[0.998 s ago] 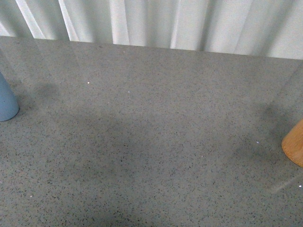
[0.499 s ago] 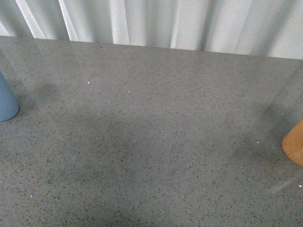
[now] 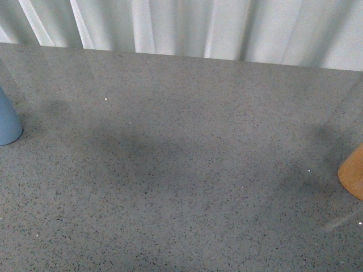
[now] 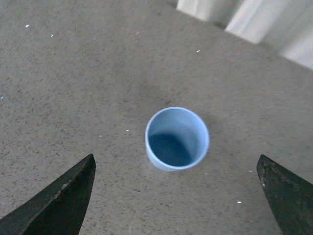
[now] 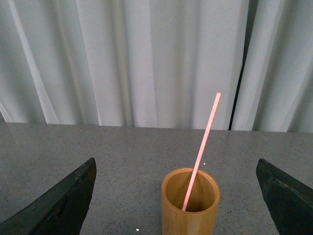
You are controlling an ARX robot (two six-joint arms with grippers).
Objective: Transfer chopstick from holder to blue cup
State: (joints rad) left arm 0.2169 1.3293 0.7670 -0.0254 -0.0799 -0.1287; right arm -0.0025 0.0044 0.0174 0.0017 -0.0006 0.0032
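Chopstick [image 5: 203,147] stands tilted in the holder [image 5: 190,208] on the right of the table [image 3: 187,170], much of its length free above the rim, easy to pinch. Right gripper [image 5: 175,160] faces it with jaws spread wide and empty. Left gripper [image 4: 175,161] hangs over the cup [image 4: 177,138] on the left, jaws likewise released, seemingly lined up for a later drop.

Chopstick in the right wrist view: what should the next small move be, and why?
Probably ease the right gripper forward until its open jaws flank the chopstick above the holder rim. The chopstick leans in the holder, ungrasped, roughly between the jaws, and the blue cup is empty.
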